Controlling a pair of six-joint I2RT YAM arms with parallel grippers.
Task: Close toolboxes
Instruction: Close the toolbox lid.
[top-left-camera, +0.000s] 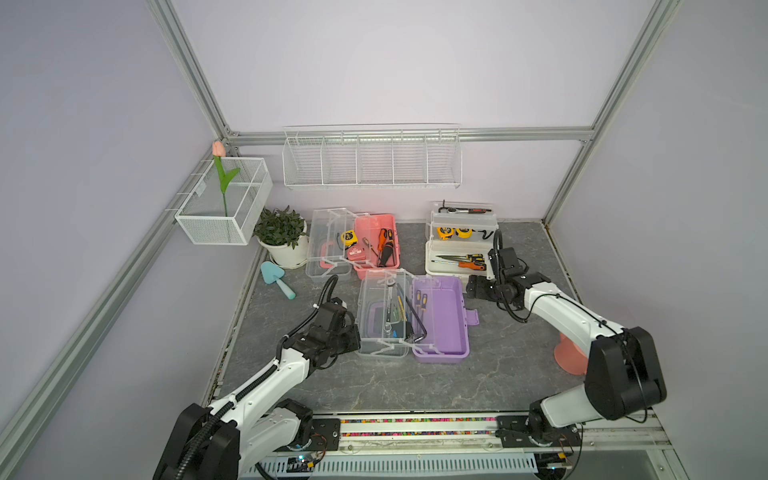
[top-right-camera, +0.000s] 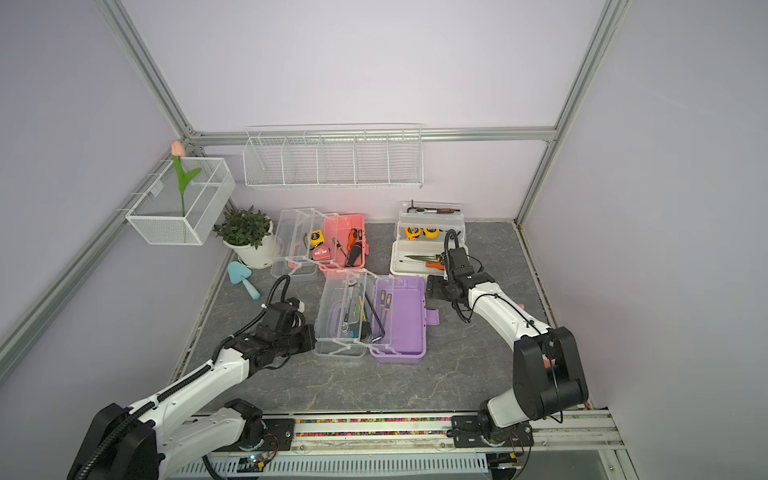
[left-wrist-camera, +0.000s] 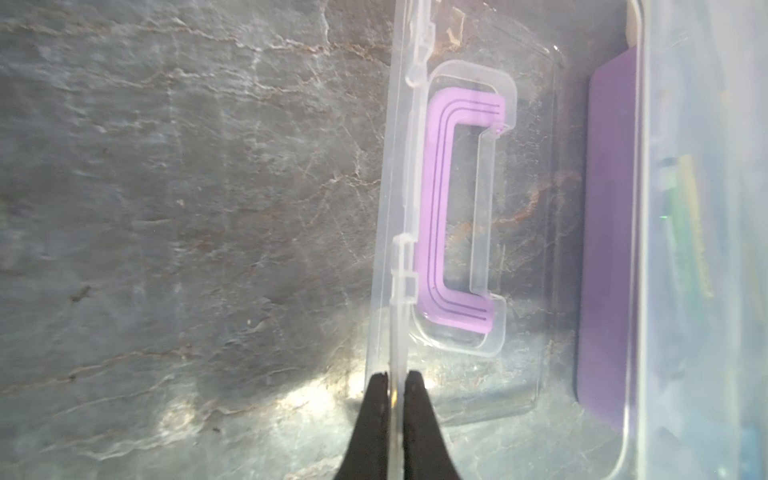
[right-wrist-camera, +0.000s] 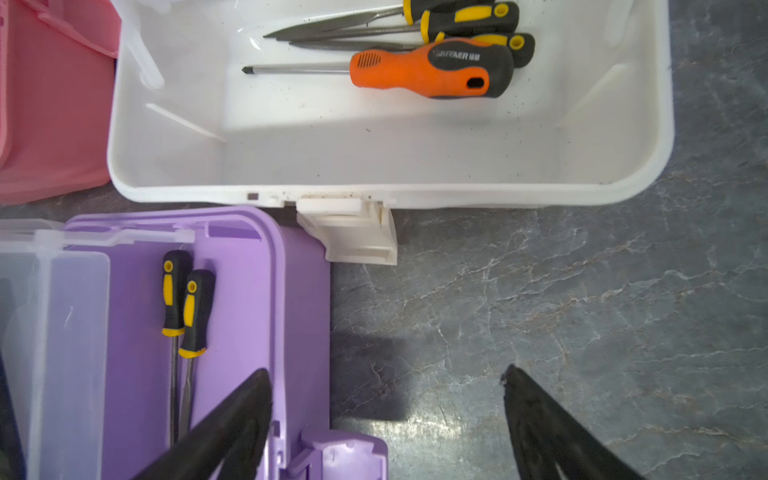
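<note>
Pinching the lid (left-wrist-camera: 523, 232) at its left rim, left gripper (left-wrist-camera: 395, 392) was clamped tight, likely to swing it over the purple box (top-left-camera: 446, 320), mid-table. Right gripper (right-wrist-camera: 384, 372) hung wide open, empty, over that box's right wall, perhaps to steady it. Pink box (top-left-camera: 376, 245) and white box (top-left-camera: 455, 259) lay open farther back.

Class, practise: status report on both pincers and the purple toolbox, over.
Left pincer shut on clear lid rim, purple toolbox. Right pincer open, empty, at latch side. Box open; black bent tool may foul lid.
</note>
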